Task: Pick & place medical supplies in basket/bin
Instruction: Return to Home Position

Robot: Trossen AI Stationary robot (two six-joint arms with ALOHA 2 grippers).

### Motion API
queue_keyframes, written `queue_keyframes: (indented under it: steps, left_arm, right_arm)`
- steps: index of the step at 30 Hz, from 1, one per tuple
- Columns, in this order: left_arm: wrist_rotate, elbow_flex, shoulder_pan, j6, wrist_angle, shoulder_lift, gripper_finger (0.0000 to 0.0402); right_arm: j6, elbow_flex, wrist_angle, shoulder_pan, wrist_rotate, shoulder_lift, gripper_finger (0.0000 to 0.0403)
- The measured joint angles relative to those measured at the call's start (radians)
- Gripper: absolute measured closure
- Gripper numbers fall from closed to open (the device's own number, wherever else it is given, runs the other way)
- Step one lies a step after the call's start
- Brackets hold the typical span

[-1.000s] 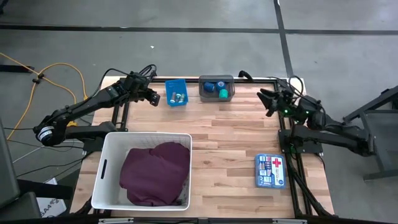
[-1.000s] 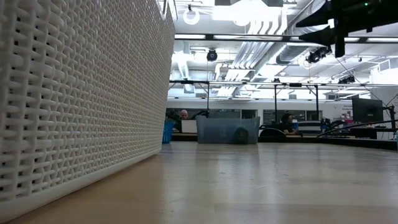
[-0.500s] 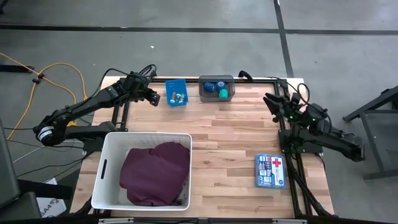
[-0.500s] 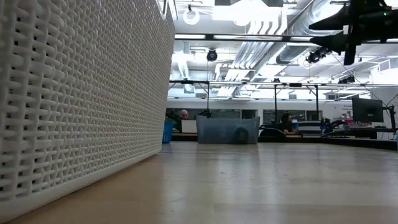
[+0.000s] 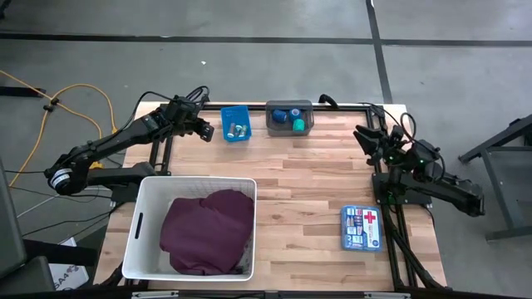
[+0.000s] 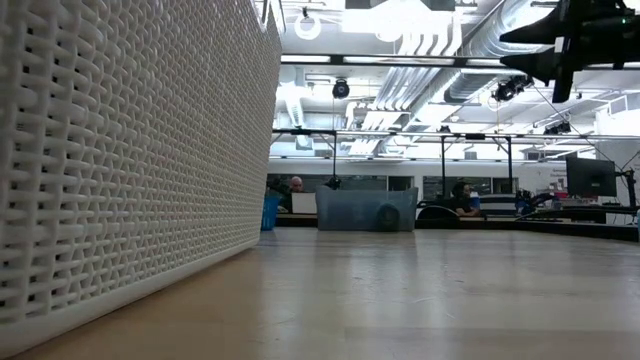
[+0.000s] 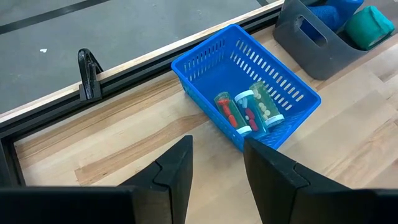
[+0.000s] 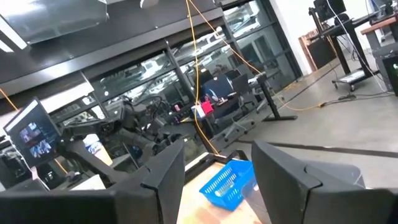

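High view first: shows the basket [image 5: 141, 218] at 7 o'clock on the table [image 5: 316, 178], with the maroon cloth [image 5: 208, 232] heaped inside and filling most of it. Nothing else visible in there; impossible to tell what may be hidden beneath the cloth.

At 12 o'clock, just beside each other: the blue bin [image 5: 235, 124], holding small vials [image 7: 249, 113] with red and yellow contents by the left wrist view, and the grey bin [image 5: 289, 108], holding two blue tape rolls [image 5: 283, 114] and a green tape roll [image 5: 298, 125]. At 4 o'clock, a first-aid box [image 5: 361, 228] lying flat on the wood, well apart from both arms.

At 11 o'clock, the left gripper [image 5: 206, 131], just beside the blue bin, jaws apart and holding nothing. At 2 o'clock, over the table's edge, the right gripper [image 5: 362, 133], raised and aimed out across the room, jaws likewise apart and empty.

Reads as a finished sort: no loose roll, vial or cloth on bare wood, every one of them inside a container. Left to do, by the look of it: only folding both arms back to rest. Hard to say whether the first-aid box counts as a supply to be binned.
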Motion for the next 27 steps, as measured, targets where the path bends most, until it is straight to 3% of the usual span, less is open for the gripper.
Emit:
queue_keyframes:
  steps: [18,27]
  left_arm:
    - [0.0,0.0,0.0,0.0,0.0,0.0,0.0265]
    - [0.0,0.0,0.0,0.0,0.0,0.0,0.0265]
  right_arm:
    - [-0.019,-0.001,-0.162,0.0,-0.018,0.0,0.023]
    - [0.001,-0.107,-0.008,0.0,-0.021,0.0,0.023]
